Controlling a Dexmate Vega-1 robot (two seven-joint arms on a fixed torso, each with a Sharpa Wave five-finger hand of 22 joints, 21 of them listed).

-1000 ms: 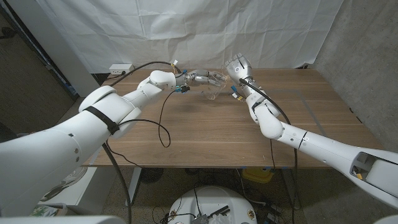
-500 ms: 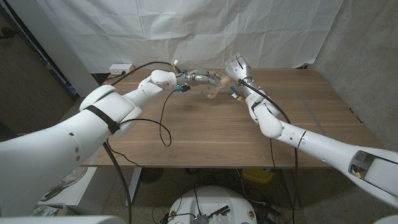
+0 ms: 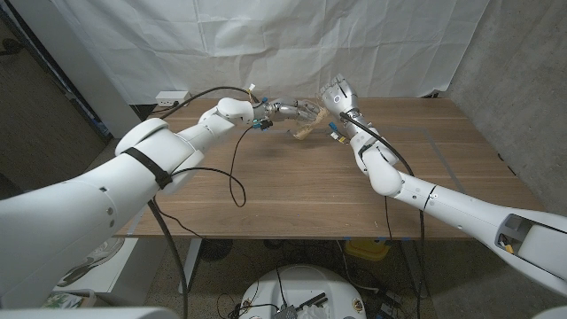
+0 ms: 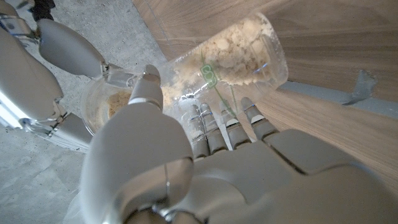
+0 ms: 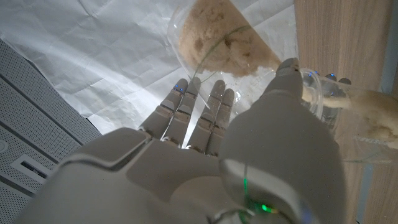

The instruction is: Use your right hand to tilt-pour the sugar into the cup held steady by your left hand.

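Note:
At the table's far middle my two hands meet. My left hand [image 3: 285,111] grips a clear plastic cup [image 3: 303,131], tipped on its side, with pale clumpy sugar [image 4: 239,46] in it. My right hand [image 3: 337,92] holds a second clear cup [image 5: 217,37] with brownish sugar, tilted mouth-first against the left hand's cup [image 5: 373,124]. In the left wrist view the right hand's cup [image 4: 106,102] sits right at the rim of mine, the right hand's fingers [image 4: 65,50] wrapped around it. Both cups hang above the wooden table [image 3: 301,190].
A white power strip [image 3: 173,96] lies at the table's back left corner. A black cable [image 3: 232,177] loops from my left arm over the tabletop. A white sheet [image 3: 266,44] hangs behind the table.
The cup in my left hand has turned from clear to brownish as sugar passed into it. Both hands have stayed close together, the left one shifting slightly.

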